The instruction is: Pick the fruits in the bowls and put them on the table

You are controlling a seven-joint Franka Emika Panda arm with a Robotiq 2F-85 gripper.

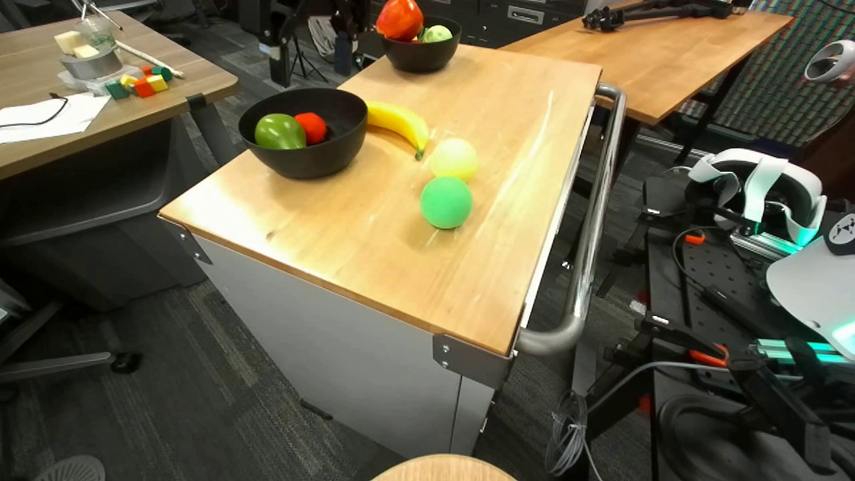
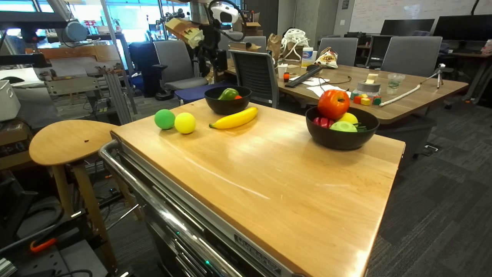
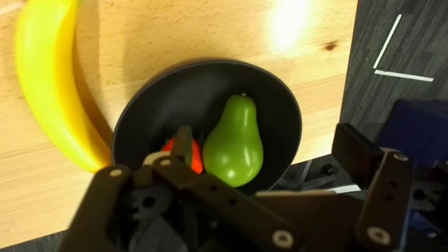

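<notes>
Hanging end effector point(image 3: 268, 145): up in the air, higher than the pear bowl point(image 3: 189, 87) and apart from it, its two fingers point(image 3: 357, 154) spread wide, holding nothing.
Pear point(image 3: 234, 147): down in that bowl, lower than the end effector; the wrist view shows it between the fingers, nearer the one by the red fruit point(image 3: 198, 159).
Red fruit: small, in the same bowl, just beside the pear; in the wrist view a finger covers part of it.
Banana point(image 3: 49, 77): on the surface point(image 2: 269, 169), just beside the pear bowl, in all three views.
Apple bowl point(image 2: 342, 142): on the surface, well apart from the end effector; only the exterior views show it.
Apple point(image 2: 333, 104): big and red, sticking up above the bowl's rim, with a pale green fruit point(image 2: 344, 127) near it.
Yellow fruit point(image 2: 349, 117) and dark red fruit point(image 2: 323, 122): in the apple bowl too; they show in an exterior view.
Green ball point(image 2: 165, 119) and yellow ball point(image 2: 185, 123): side by side on the surface, in both exterior views.
Pear stem point(image 3: 244, 94): a tiny nub that only the wrist view shows.
</notes>
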